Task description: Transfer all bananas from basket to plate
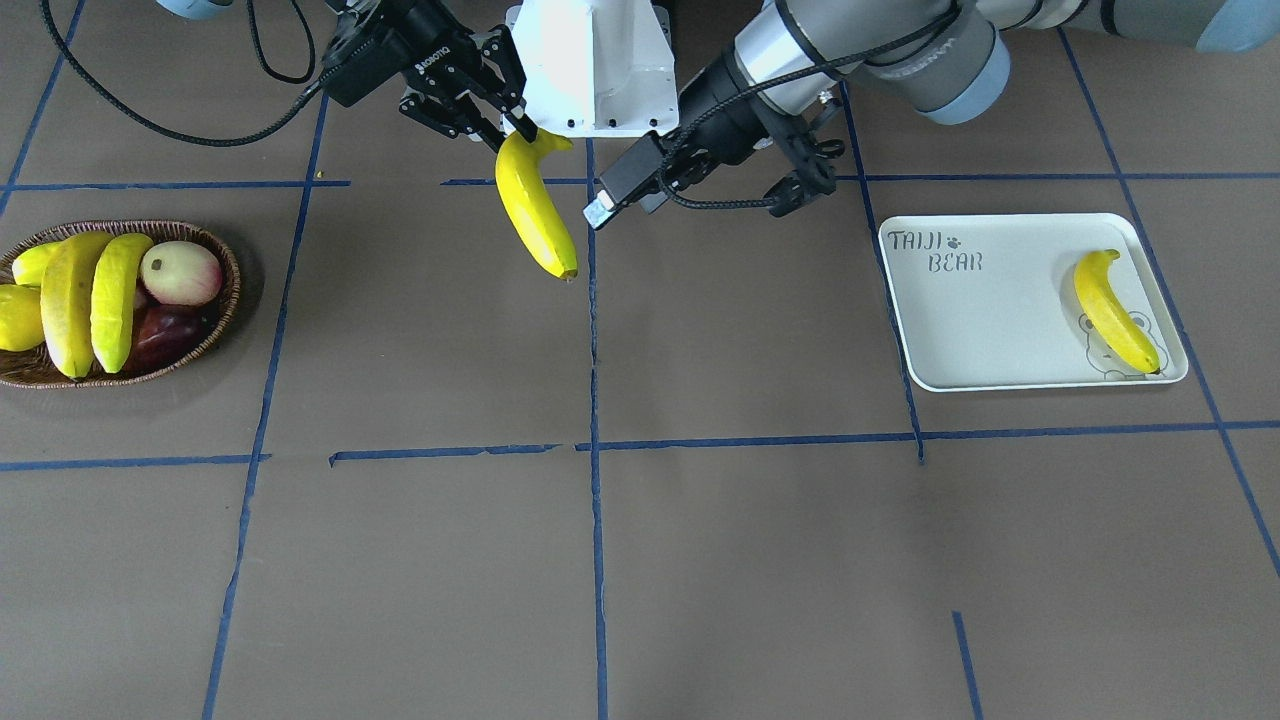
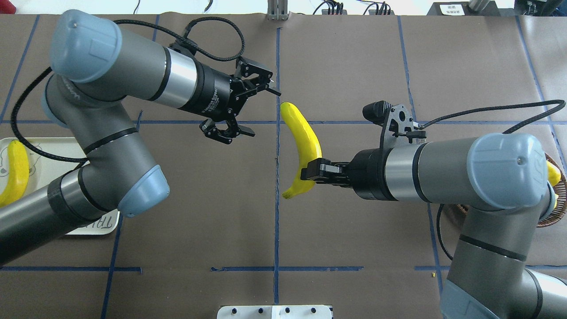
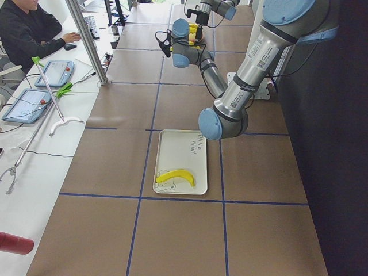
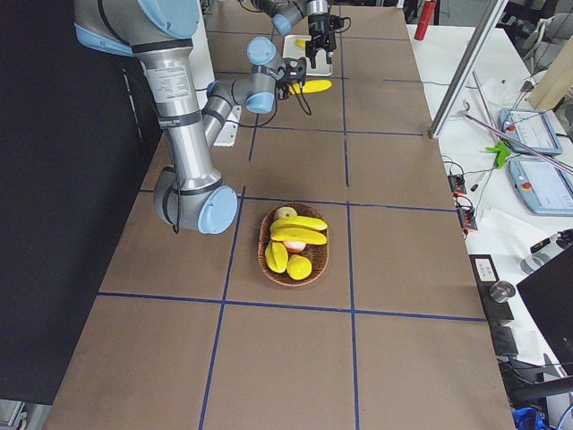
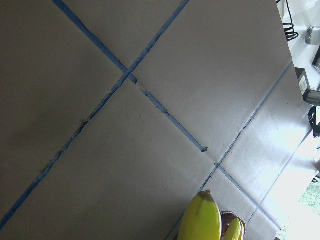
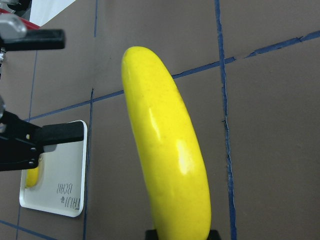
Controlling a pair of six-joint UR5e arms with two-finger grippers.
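Front-facing view: held banana [image 1: 535, 205] at upper centre, pinched near its stem end by right gripper [image 1: 520, 130], jaws clamped on it, free end pointing down-frame; left gripper [image 1: 806, 178] just to its right, spread wide, nothing in it. At left edge, wicker basket [image 1: 228, 300] holding two basket bananas [image 1: 70, 300] side by side, a pink-white apple [image 1: 180, 272], a dark fruit [image 1: 165, 335] and short yellow fruits [image 1: 20, 315]. At right, white tray [image 1: 1000, 330] with one tray banana [image 1: 1115, 310] lying over the bear drawing. Overhead view: held banana [image 2: 303, 137] at centre beside the blue tape line [image 2: 277, 221], between both grippers; left gripper [image 2: 263, 113] near the free end, not touching. Left-end view: tray banana [image 3: 175, 177] at lower centre. Right-end view: wicker basket [image 4: 295, 281] at centre. Left wrist view: yellow banana tip [image 5: 200, 222] at bottom edge. Right wrist view: held banana [image 6: 165, 145] filling centre, white tray [image 6: 55, 185] at lower left. Handling, as judged: probably light and stiff, glossy and so slippery, curved and apt to pivot in a pinch; best taken across the thick middle, not the tapering tip.
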